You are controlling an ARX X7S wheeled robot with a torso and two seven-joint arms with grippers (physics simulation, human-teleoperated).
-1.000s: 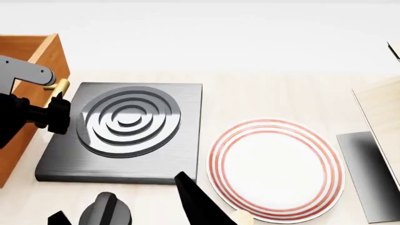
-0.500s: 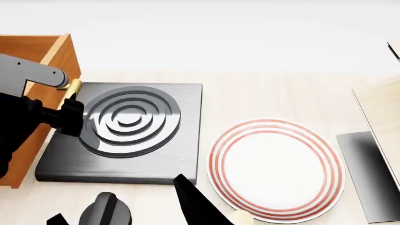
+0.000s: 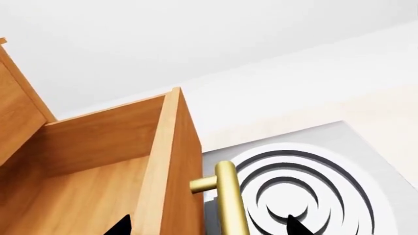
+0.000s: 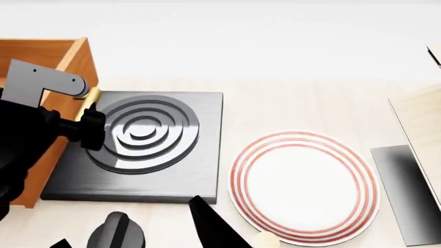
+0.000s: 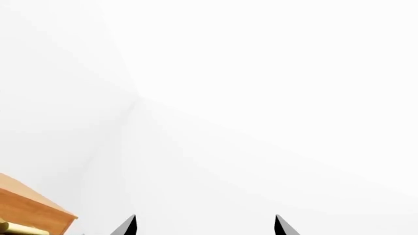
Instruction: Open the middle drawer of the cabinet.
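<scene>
Evidently pulled out over the grey hob (image 4: pixel 141 147), the middle drawer (image 3: pixel 98 181) is drawn by the left gripper (image 4: pixel 88 126), its fingers straddling the brass handle (image 3: pixel 228 198) though actual clamping cannot be told; a straight, level pull should avoid binding.

Left claw (image 4: pixel 88 120) – on drawer handle (image 4: pixel 90 96)

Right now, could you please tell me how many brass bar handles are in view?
1: the brass cylindrical bar handle on the pulled-out orange-brown wooden drawer, beside the grey hob. Handles on other drawers may be hidden beneath.
</scene>
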